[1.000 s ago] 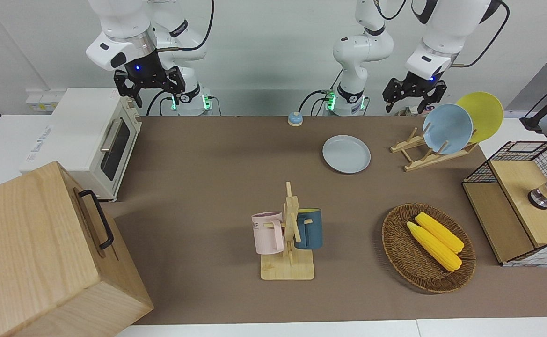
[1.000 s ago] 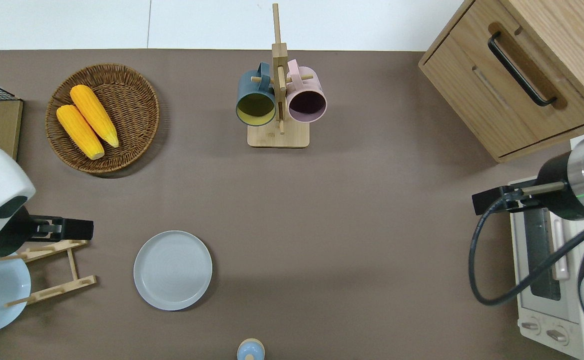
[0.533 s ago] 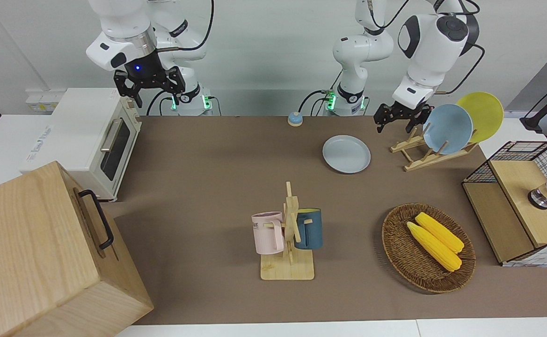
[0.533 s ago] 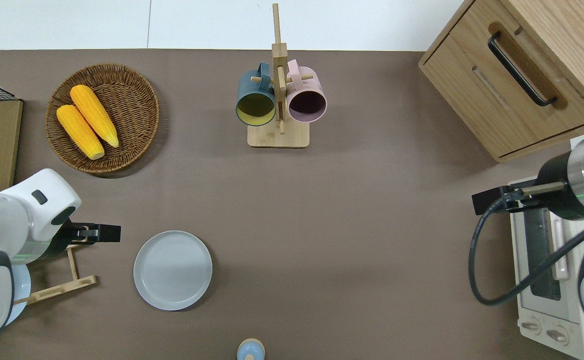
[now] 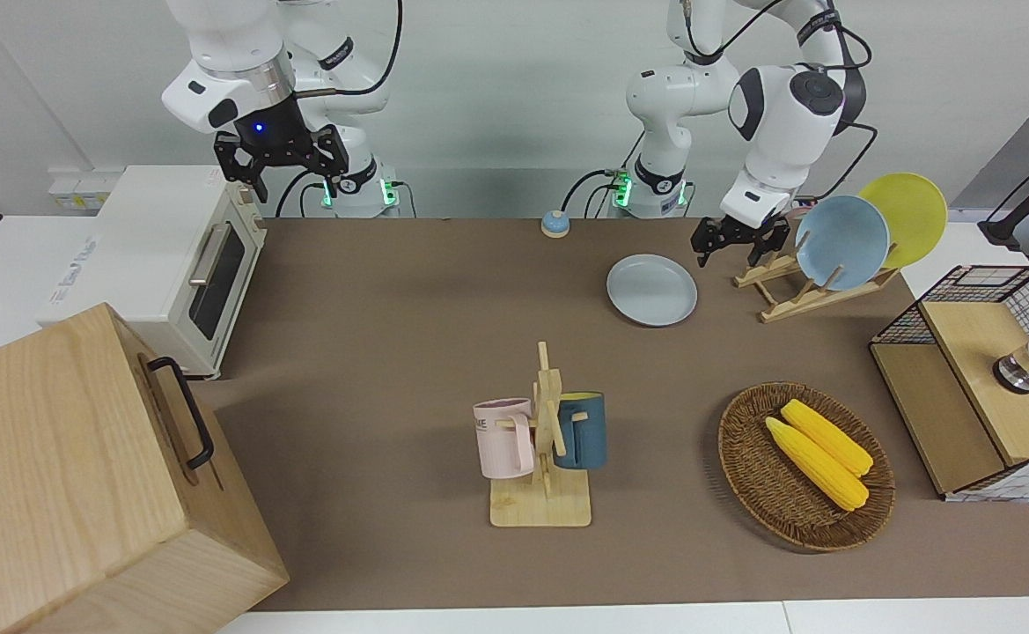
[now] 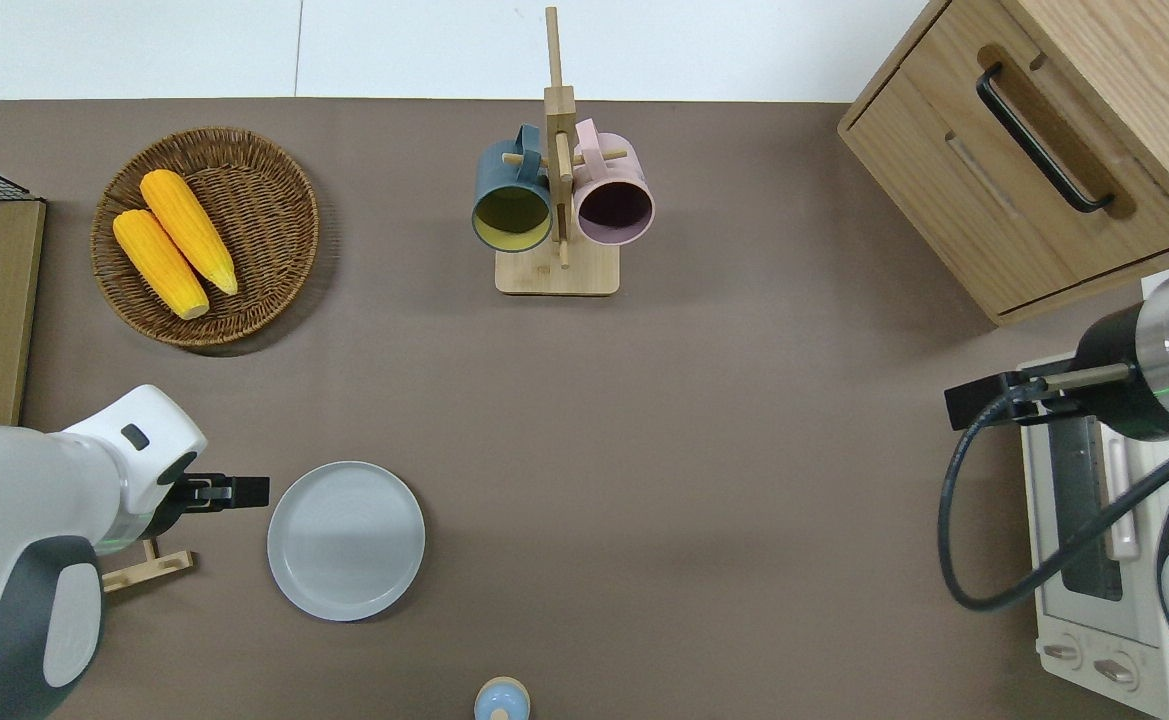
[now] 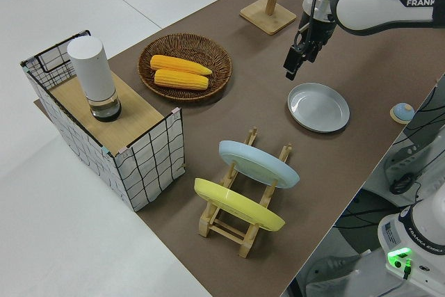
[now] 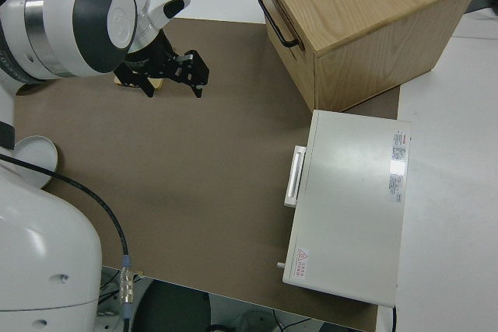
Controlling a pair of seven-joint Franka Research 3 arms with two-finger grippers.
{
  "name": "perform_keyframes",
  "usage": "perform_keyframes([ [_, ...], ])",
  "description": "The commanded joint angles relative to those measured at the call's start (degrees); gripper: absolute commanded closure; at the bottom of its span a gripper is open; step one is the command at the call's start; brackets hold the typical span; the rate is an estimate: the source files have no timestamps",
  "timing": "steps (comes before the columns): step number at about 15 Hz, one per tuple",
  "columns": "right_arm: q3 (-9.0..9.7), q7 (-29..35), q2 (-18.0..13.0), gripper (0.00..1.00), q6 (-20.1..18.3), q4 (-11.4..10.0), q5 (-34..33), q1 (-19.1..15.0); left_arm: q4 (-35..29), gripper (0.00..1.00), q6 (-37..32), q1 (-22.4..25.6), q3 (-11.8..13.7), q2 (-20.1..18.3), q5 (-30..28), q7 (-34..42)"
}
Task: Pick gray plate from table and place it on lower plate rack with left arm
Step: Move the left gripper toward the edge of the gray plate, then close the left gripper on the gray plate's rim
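The gray plate [image 5: 651, 290] lies flat on the brown table mat; it also shows in the overhead view [image 6: 346, 540] and the left side view [image 7: 319, 107]. The lower plate rack [image 5: 796, 295] stands beside it toward the left arm's end of the table, and holds a light blue plate [image 5: 841, 242] and a yellow plate [image 5: 906, 216]. Its slots at the end toward the gray plate [image 7: 268, 145] are empty. My left gripper [image 5: 730, 251] is open and empty, over the mat between the rack and the plate's rim [image 6: 244, 491]. My right gripper [image 5: 281, 167] is parked and open.
A mug tree [image 5: 545, 440] with a pink and a blue mug stands mid-table. A wicker basket [image 5: 747, 458] with two corn cobs and a wire crate [image 5: 972, 379] are toward the left arm's end. A toaster oven [image 5: 171, 264], a wooden drawer box [image 5: 65, 475] and a small bell [image 5: 554, 224] are also here.
My left arm has swung from over the rack toward the gray plate and come lower, its gripper still open. The right arm and the plate have not moved.
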Motion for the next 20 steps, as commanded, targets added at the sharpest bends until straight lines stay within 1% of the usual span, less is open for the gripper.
perform_keyframes([
  [1,0.33,0.0,-0.1,0.011,-0.8,0.3,0.6,-0.6,-6.7,0.01,5.9,-0.8,-0.6,-2.3,-0.2,-0.8],
  [7,0.33,0.0,-0.1,0.013,-0.8,0.3,0.6,-0.6,-14.5,0.01,16.5,-0.8,-1.9,-1.1,-0.3,-1.2],
  [13,0.33,0.0,-0.1,0.011,-0.8,0.3,0.6,-0.6,-15.6,0.01,20.2,-1.4,-2.2,2.6,-0.3,-1.2],
  [17,0.33,0.0,-0.1,0.011,-0.8,0.3,0.6,-0.6,-17.8,0.01,25.7,-1.6,-2.2,4.7,-0.3,-1.2],
  [18,0.33,-0.1,-0.1,0.013,-0.8,0.3,0.6,-0.6,-18.1,0.01,27.0,-1.7,-2.2,5.8,-0.3,-1.2],
  [20,0.32,0.0,-0.1,0.013,-0.8,0.3,0.6,-0.6,-18.2,0.01,28.1,-1.7,-2.2,6.9,-0.3,-1.2],
])
